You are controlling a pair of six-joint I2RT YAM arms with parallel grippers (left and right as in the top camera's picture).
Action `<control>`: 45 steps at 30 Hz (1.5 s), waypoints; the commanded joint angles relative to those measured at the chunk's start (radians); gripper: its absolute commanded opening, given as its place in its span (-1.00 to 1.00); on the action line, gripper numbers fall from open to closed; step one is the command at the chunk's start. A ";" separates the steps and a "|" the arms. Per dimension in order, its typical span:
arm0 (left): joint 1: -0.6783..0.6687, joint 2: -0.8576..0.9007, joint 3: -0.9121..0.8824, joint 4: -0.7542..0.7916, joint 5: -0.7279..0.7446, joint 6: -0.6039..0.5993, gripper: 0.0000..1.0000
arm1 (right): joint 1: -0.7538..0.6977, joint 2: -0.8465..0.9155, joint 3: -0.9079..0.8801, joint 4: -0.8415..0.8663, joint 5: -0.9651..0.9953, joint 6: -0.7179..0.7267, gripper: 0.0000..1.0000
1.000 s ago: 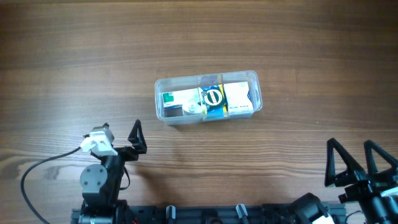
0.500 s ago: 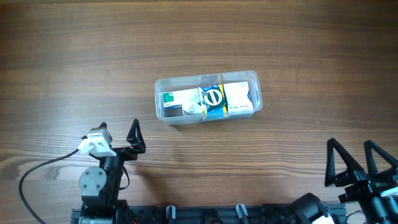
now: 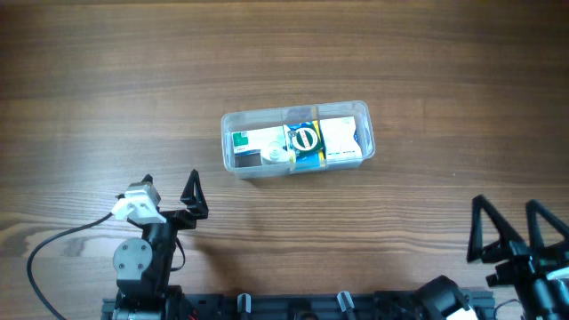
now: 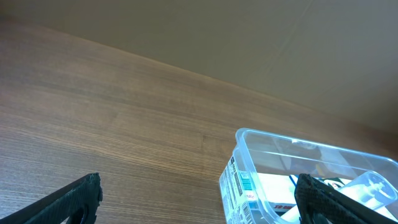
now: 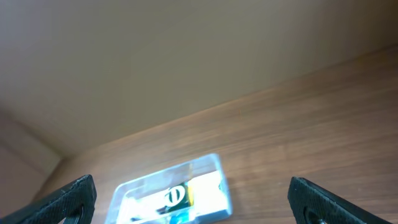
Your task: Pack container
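The clear plastic container [image 3: 297, 139] lies at the middle of the wooden table, holding small white, green and blue boxes and a round white-and-black item. It also shows in the left wrist view [image 4: 298, 174] and, blurred, in the right wrist view [image 5: 174, 194]. My left gripper [image 3: 169, 197] is open and empty near the front left, well short of the container. My right gripper [image 3: 518, 240] is open and empty at the front right edge, far from the container.
The wooden table [image 3: 284, 53] stretches bare around the container. A black cable [image 3: 44, 258] loops at the front left by the left arm's base. A dark rail [image 3: 293, 307] runs along the front edge.
The right gripper has barely moved. The left arm has stayed almost still. The container has not moved.
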 commanded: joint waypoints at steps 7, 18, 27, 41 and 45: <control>0.006 -0.006 -0.007 0.001 -0.016 0.017 1.00 | -0.327 -0.007 -0.610 0.531 -0.010 -0.026 0.99; 0.006 -0.006 -0.007 0.001 -0.017 0.017 0.99 | -0.381 -0.341 -0.907 0.639 -0.217 -0.150 0.99; 0.006 -0.006 -0.007 0.001 -0.016 0.017 1.00 | -0.381 -0.350 -0.957 0.580 -0.218 -0.193 1.00; 0.006 -0.006 -0.007 0.001 -0.016 0.017 0.99 | -0.381 -0.349 -1.064 0.605 -0.285 -0.136 0.99; 0.006 -0.006 -0.007 0.001 -0.016 0.017 1.00 | -0.381 -0.349 -1.064 0.605 -0.285 -0.137 0.99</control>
